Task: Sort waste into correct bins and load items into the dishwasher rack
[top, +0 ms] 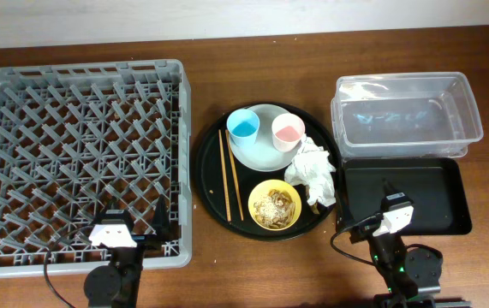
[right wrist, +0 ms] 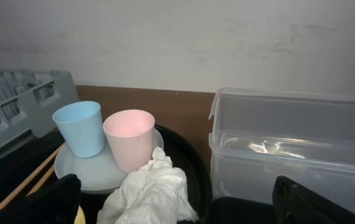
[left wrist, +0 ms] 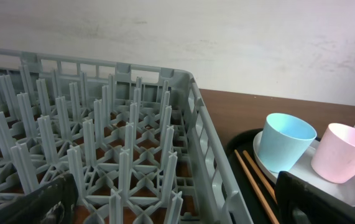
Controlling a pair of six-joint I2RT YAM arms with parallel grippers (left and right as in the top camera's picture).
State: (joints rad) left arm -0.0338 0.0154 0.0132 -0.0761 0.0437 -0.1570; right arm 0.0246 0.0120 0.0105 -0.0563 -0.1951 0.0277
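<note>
One dishwasher rack [top: 77, 162] sits at the left of the brown surface [top: 227, 51], with nothing loaded on its pegs. Beside it lies one round black tray [top: 205, 162] carrying the rest. A single grey-green plate [top: 265, 156] holds two cups upright, side by side: one light-blue cup [top: 244, 128] and one pink cup [top: 288, 131]. Two chopsticks [top: 229, 175] lie parallel just left of the plate. There is one yellow bowl [top: 275, 205] with a heap of beige food scraps [top: 273, 204] inside. One crumpled napkin [top: 313, 171] lies at the tray's right edge, perhaps touching the bowl's rim; the overhead view is too coarse to be sure.

Two bins stand at the right: a clear tub [top: 407, 115] and, nearer the robot, a black rectangular tray [top: 437, 201].

Two tools are in view. The left tool [left wrist: 180, 200] hangs over the rack's near edge and the right tool [right wrist: 183, 200] over the black rectangular tray — both with jaws spread wide, holding nothing.
</note>
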